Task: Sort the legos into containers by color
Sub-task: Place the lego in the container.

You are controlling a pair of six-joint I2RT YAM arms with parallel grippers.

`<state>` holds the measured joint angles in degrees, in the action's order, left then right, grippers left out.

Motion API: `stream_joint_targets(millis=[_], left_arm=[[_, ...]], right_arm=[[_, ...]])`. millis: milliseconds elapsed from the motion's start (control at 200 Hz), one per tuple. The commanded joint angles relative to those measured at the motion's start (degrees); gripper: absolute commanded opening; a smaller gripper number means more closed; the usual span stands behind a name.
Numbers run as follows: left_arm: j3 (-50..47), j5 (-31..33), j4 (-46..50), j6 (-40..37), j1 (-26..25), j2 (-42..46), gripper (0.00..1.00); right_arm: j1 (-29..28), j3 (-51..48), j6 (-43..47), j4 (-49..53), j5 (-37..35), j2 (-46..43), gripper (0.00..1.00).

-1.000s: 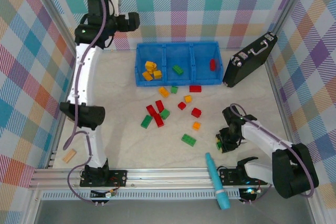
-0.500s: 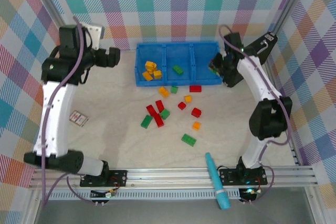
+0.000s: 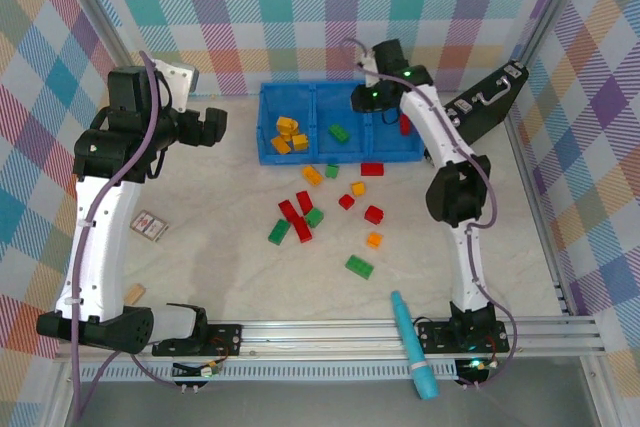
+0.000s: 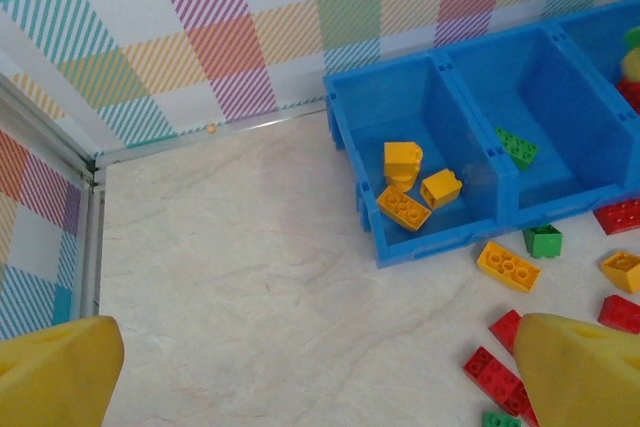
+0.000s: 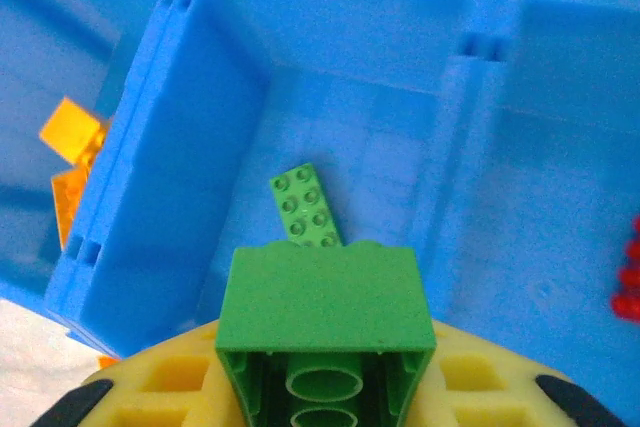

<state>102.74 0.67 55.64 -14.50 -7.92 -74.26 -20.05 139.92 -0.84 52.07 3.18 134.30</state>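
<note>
My right fingers (image 5: pixel 160 387) clench a green brick (image 5: pixel 325 297) over the blue tray's (image 5: pixel 240 67) middle compartment, where a second green brick (image 5: pixel 305 207) lies just beyond. My left fingers (image 4: pixel 55 372) are spread wide, released, with the tray ahead-right.

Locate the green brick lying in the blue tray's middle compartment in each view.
Top external: green brick, upper centre, middle compartment of the blue tray.
Left wrist: upper right, same compartment.
Right wrist: centre, just beyond the held green brick.
Shared landmark: yellow bricks in the neighbouring compartment.
</note>
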Motion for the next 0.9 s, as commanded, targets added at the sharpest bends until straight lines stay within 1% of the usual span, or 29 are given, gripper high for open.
stream_joint_targets(millis=[0,115,215,365,480,650,775,845,895], left_arm=[[0.97,-2.51,-0.45,-0.32,0.85,0.35,1.00],[1.01,-3.87,-0.58,0.01,0.80,0.28,1.00],[1.31,-4.24,-0.78,0.33,0.74,0.08,1.00],[1.68,-5.44,-0.97,0.65,0.77,-0.43,1.00],[1.92,-6.00,-0.89,1.05,0.81,-0.98,1.00],[2.40,-5.79,-1.06,1.01,0.81,-0.88,1.00],[5.10,-6.23,-0.62,0.97,0.78,-1.97,1.00],[6.15,-7.05,-0.62,1.06,0.73,-2.36,1.00],[6.53,-7.36,-0.62,1.19,0.73,-2.47,1.00]], right_arm=[[-1.53,3.62,12.35,-1.60,-0.98,2.06,0.22],[-2.52,3.03,17.62,-1.19,-1.86,3.74,0.24],[-3.27,2.69,20.69,-0.83,-4.81,5.02,0.24],[-5.69,1.21,22.89,-2.00,-8.25,6.52,0.31],[-6.97,2.63,23.20,-2.00,-9.76,8.78,0.35],[-7.28,3.34,23.09,-1.67,-9.70,9.88,0.42],[-7.21,3.08,22.84,-1.06,-9.52,8.65,0.49],[-7.28,3.08,22.42,-0.54,-8.93,7.10,0.54],[-7.37,3.00,22.12,0.05,-8.57,5.53,0.56]])
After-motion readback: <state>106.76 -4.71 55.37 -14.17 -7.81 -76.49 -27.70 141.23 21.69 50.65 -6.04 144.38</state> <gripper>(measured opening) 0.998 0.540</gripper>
